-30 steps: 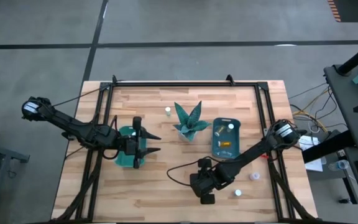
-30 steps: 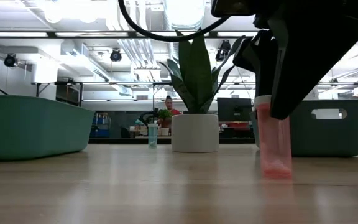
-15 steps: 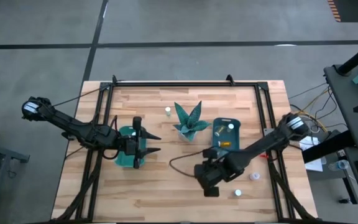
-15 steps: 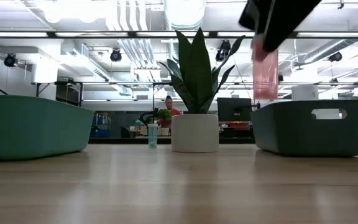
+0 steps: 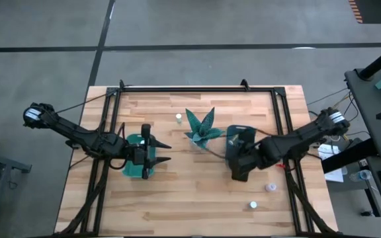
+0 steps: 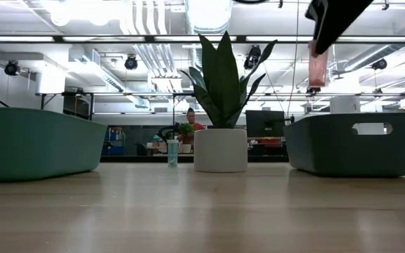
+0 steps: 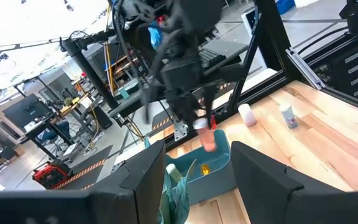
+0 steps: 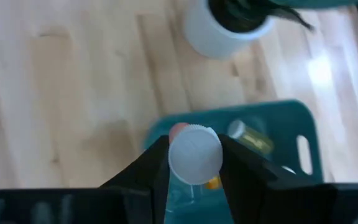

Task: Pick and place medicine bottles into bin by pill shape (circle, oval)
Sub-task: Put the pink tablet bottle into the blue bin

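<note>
Nearest the table's front edge, two loose medicine bottles (image 5: 252,205) (image 5: 268,188) are standing. Beyond them the right gripper (image 5: 239,168) is pinching a pink bottle (image 6: 318,66) above the right bin (image 5: 239,137). The left gripper (image 5: 159,151), fingers spread, is hovering over the left bin (image 5: 135,165). A plant (image 5: 201,130) is standing between the bins, and farthest off one more bottle (image 5: 178,118).

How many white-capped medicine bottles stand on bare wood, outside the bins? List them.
3: a white-capped bottle beside the teal plant; two bottles front right. Arms may hide more.
</note>
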